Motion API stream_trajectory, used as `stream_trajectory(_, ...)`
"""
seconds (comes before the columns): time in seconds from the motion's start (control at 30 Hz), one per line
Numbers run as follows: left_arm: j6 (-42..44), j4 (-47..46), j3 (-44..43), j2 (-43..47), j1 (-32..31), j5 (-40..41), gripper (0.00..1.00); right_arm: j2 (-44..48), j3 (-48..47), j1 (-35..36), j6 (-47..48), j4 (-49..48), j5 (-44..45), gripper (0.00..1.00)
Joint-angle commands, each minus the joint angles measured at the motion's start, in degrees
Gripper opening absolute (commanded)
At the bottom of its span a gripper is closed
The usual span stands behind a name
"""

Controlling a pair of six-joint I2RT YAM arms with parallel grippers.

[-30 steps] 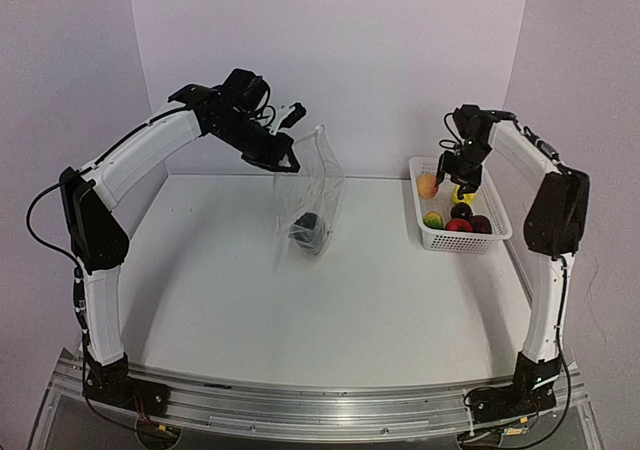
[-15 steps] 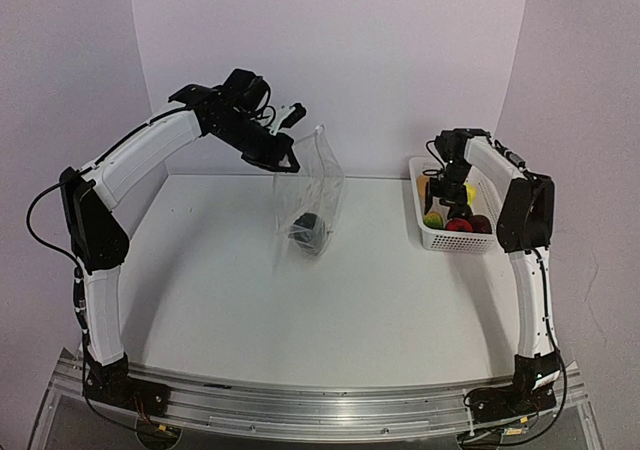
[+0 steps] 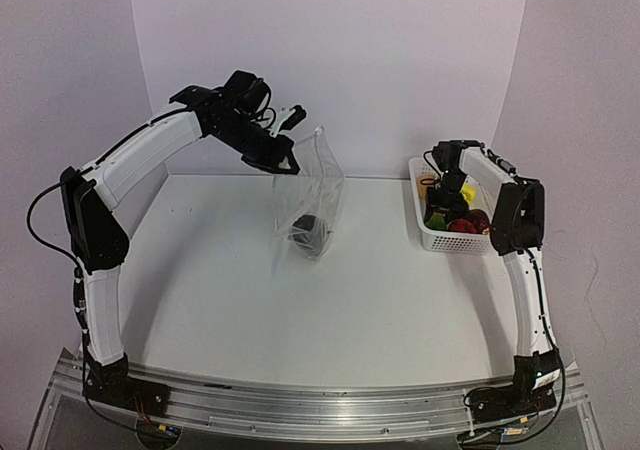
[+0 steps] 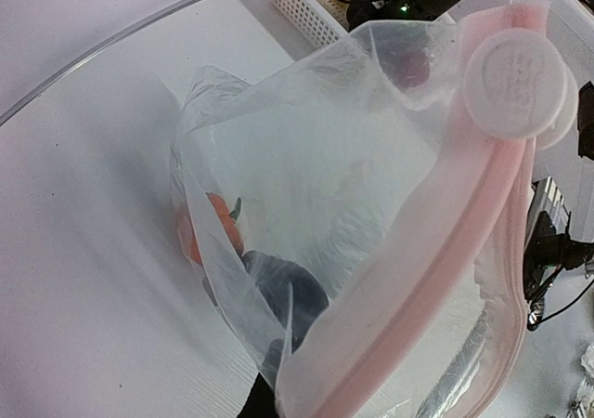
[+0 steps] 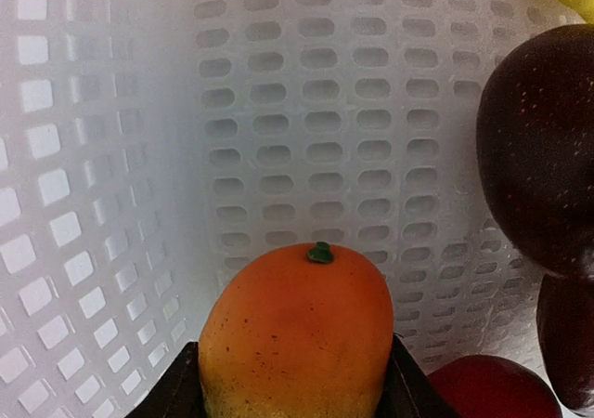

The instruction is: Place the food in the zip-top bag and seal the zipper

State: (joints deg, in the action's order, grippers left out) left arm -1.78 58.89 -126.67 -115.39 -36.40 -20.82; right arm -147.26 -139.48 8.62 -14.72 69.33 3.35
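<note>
Fruit (image 5: 297,330) (orange) in right hand's (image 5: 292,385) grip

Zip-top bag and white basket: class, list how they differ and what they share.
The zip-top bag is clear, floppy plastic; the basket is white and perforated. The bag is held upright by the left gripper; the basket sits on the table. Both hold toy food.

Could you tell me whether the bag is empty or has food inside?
Not empty: the bag holds an orange piece and a dark one.
</note>
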Motion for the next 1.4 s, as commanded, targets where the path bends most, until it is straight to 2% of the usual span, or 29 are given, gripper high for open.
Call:
stream_trajectory(0.0, 0.2, -1.4, 0.3, 1.5, 0.3, 0.2, 0.00, 1.5, 0.9, -0.5, 1.2, -1.7, 1.2, 0.38)
stream_trajectory(0.2, 0.2, -1.5, 0.2, 1.7, 0.4, 0.1, 0.00, 8.6, 0.7, -0.5, 2.2, -2.3, 4.2, 0.27)
stream_trajectory(0.37, 0.1, -1.6, 0.1, 1.7, 0.4, -0.1, 0.00, 19.2, 0.5, -0.1, 1.7, -4.8, 7.6, 0.22)
stream_trajectory(0.5, 0.2, -1.7, -0.1, 1.7, 0.3, 0.0, 0.00, 29.7, 5.9, 3.0, 3.8, -11.2, 9.1, 0.20)
stream_trajectory(0.63, 0.4, -1.5, -0.2, 1.7, 0.3, 0.3, 0.00, 40.9, 17.0, 12.8, 8.9, -24.0, 4.6, 0.19)
stream_trajectory(0.7, 0.4, -1.6, -0.1, 1.8, 0.3, 0.4, 0.00, 46.4, 25.0, 18.1, 10.6, -34.4, -0.4, 0.19)
stream_trajectory(0.8, 0.4, -1.6, 0.0, 1.8, 0.3, 0.5, 0.00, 52.2, 35.7, 24.8, 6.8, -52.0, -11.2, 0.17)
stream_trajectory(0.87, 0.4, -1.6, -0.1, 1.8, 0.2, 0.6, 0.00, 52.7, 39.6, 28.1, 2.9, -60.5, -17.3, 0.16)
stream_trajectory(1.07, 0.5, -1.6, -0.2, 2.0, 0.1, 1.2, 0.00, 47.5, 42.4, 35.4, -6.5, -75.2, -27.8, 0.15)
stream_trajectory(1.23, 0.5, -1.7, -0.2, 2.1, 0.0, 1.3, 0.00, 42.4, 43.3, 37.4, -14.7, -86.2, -26.9, 0.14)
stream_trajectory(1.37, 0.4, -1.7, -0.2, 2.3, 0.0, 1.2, 0.00, 41.4, 46.0, 38.5, -11.9, -89.3, -20.4, 0.12)
